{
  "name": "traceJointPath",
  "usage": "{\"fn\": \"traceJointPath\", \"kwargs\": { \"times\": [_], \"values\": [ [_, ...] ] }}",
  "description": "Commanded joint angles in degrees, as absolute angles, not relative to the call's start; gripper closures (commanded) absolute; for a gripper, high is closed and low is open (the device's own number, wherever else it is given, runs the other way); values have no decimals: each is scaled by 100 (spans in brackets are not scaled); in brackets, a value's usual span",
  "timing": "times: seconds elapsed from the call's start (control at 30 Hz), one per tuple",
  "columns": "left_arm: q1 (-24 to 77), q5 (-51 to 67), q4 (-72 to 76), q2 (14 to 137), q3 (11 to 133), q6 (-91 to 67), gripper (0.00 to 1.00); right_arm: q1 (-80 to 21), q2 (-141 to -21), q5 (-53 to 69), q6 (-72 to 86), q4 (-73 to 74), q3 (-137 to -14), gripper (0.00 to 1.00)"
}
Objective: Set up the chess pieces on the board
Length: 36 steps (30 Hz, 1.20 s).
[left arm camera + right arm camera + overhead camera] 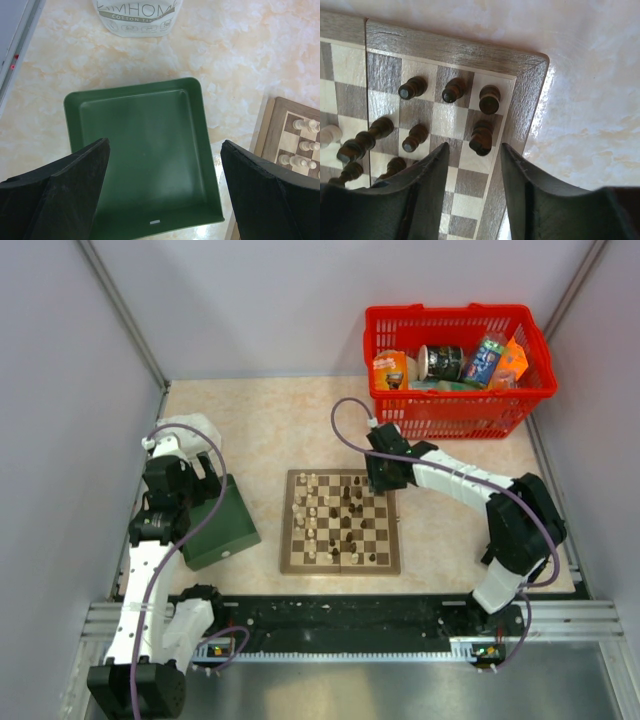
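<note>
The board [340, 566] lies mid-table with cream and dark brown chess pieces [345, 510] scattered over it. My right gripper [383, 480] hovers over its far right corner. In the right wrist view it [474, 146] is open and empty. A dark piece [481, 137] stands on an edge square just beyond the fingertips, with more dark pieces [454, 90] around it and a cream one [329, 134] at the left. My left gripper [190, 490] is open and empty above the dark green box [140, 150]. The left wrist view shows it [165, 145] and cream pieces [300, 125] at the board's corner.
A red basket [455, 400] with cans and packets stands at the back right. The green box [215, 525] lies left of the board. A white tissue pack [137, 17] lies beyond the box. Grey walls close in the left and right sides.
</note>
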<state>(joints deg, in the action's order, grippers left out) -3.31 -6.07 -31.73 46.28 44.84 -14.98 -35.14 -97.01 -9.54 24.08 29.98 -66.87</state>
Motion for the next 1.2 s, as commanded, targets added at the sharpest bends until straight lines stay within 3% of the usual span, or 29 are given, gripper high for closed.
{"fn": "traceJointPath", "kwargs": {
  "times": [0.0, 0.27, 0.57, 0.97, 1.17],
  "values": [
    [-334, -668, -3076, 4605, 4491, -1441, 2, -3638, -9019, -914, 2347, 3024, -7066, 50],
    [-334, -642, -3085, 4597, 4483, -1450, 2, -4569, -9078, -896, 2303, 3059, -7479, 48],
    [-325, -633, -3085, 4597, 4483, -1450, 2, -5475, -10071, -897, 2460, 3138, -7928, 51],
    [-334, -650, -3076, 4570, 4482, -1441, 2, -5607, -10441, -1195, 2443, 3278, -8051, 53],
    [-325, -659, -3085, 4570, 4491, -1441, 2, -5616, -10564, -1266, 2417, 3287, -8068, 60]
  ]
}}
